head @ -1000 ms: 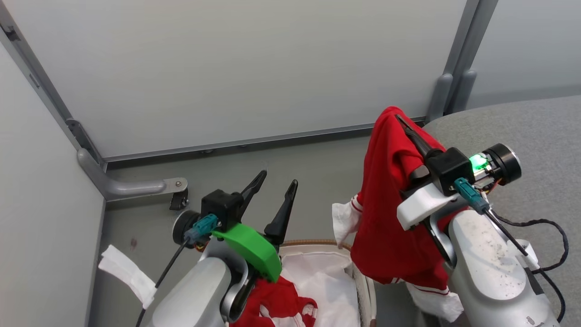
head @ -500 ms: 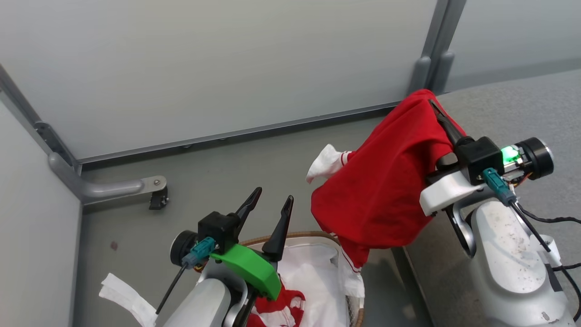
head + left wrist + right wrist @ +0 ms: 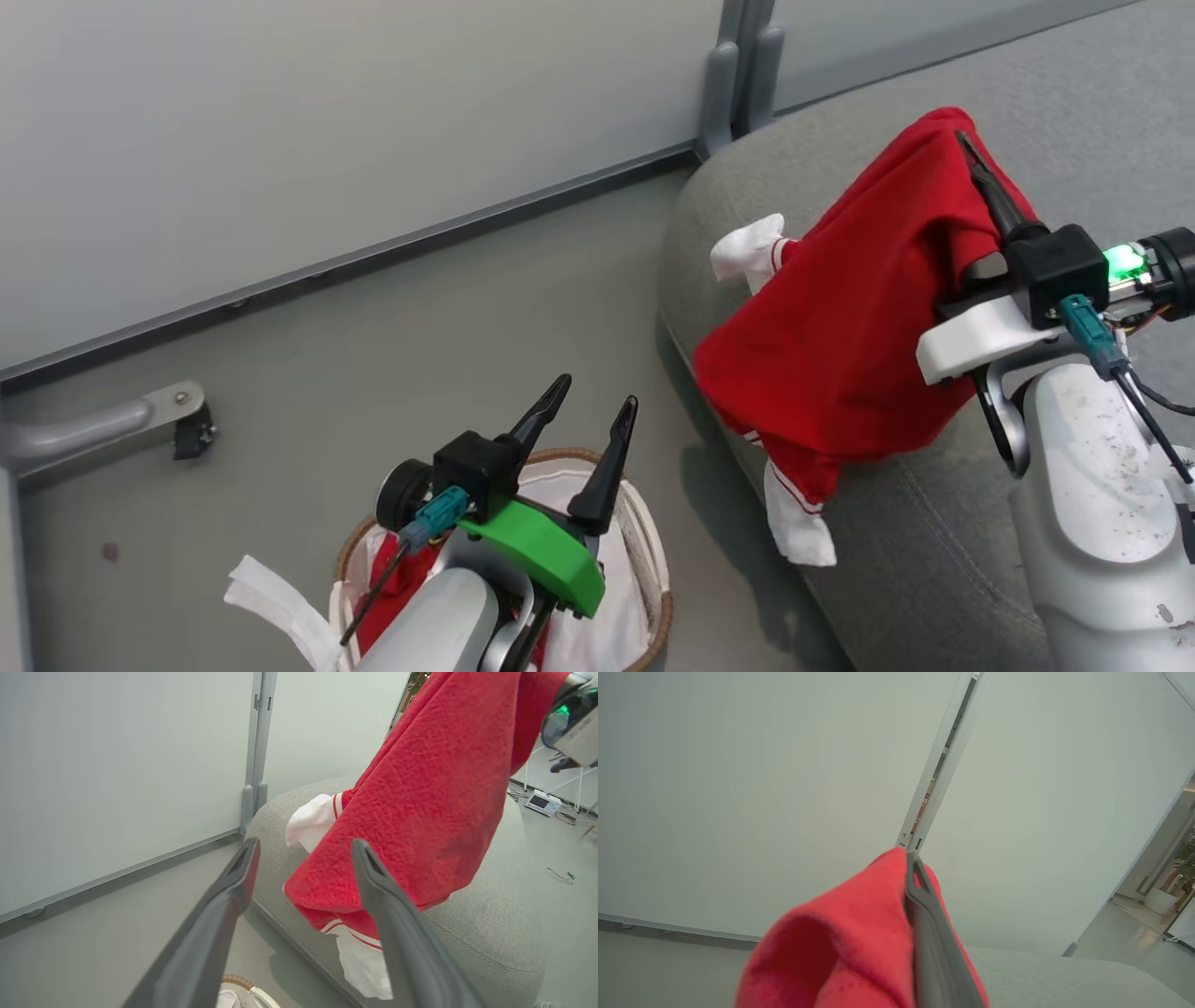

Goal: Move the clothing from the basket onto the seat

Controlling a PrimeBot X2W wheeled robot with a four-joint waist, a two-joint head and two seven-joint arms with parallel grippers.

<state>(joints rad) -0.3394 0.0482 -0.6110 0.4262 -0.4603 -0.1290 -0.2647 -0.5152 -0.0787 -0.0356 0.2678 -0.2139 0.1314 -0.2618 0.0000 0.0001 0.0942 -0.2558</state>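
Observation:
My right gripper (image 3: pixel 963 140) is shut on a red garment with white sleeves (image 3: pixel 840 308), which hangs from the fingers over the left end of the grey seat (image 3: pixel 934 523). Its lower white sleeve (image 3: pixel 798 523) dangles against the seat's side. In the right wrist view the gripper (image 3: pixel 913 858) pinches red cloth (image 3: pixel 850 933). My left gripper (image 3: pixel 597 392) stands open and empty above the basket (image 3: pixel 656 551), where more red clothing (image 3: pixel 397 583) lies. The left wrist view shows its spread fingers (image 3: pixel 233 886) in front of the hanging garment (image 3: pixel 420 812).
A white liner (image 3: pixel 616 616) fills the basket. A white strip (image 3: pixel 280 602) on my left arm shows left of it. Pale wall panels with a metal post (image 3: pixel 738 75) stand behind, and a metal foot bracket (image 3: pixel 140 420) sits at the far left.
The head camera has swung right. My right gripper has carried the red garment from beside the basket to over the seat's left end. The left gripper stays open over the basket.

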